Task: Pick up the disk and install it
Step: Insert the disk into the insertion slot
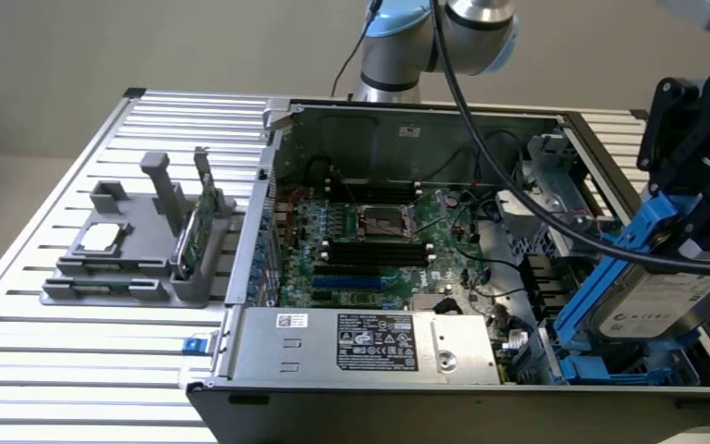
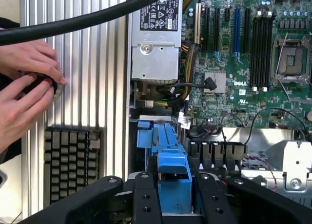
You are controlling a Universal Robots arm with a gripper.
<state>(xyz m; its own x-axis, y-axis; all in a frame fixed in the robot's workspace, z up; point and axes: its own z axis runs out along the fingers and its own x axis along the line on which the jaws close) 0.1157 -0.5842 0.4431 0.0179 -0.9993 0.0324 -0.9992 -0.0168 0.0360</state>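
Note:
In the exterior view my gripper (image 1: 698, 217) hangs over the right side of the open computer case (image 1: 454, 407), shut on the disk (image 1: 657, 301). The disk is a silver-grey drive with blue rails. It is tilted steeply, and its lower end reaches down into the blue drive bay (image 1: 608, 370) at the case's front right corner. In the wrist view my black fingers (image 2: 146, 199) clamp the disk's blue rail (image 2: 173, 173) from both sides, with my gripper (image 2: 176, 197) directly above the bay. The drive's label face is mostly hidden there.
A grey fixture (image 1: 121, 277) on the exterior view's left holds a small silver chip (image 1: 104, 235) and an upright green card (image 1: 202, 222). Inside the case lie the motherboard (image 1: 373, 240) and the power supply (image 1: 368, 342). A person's hands (image 2: 27, 87) and a keyboard (image 2: 70, 160) are beside the case.

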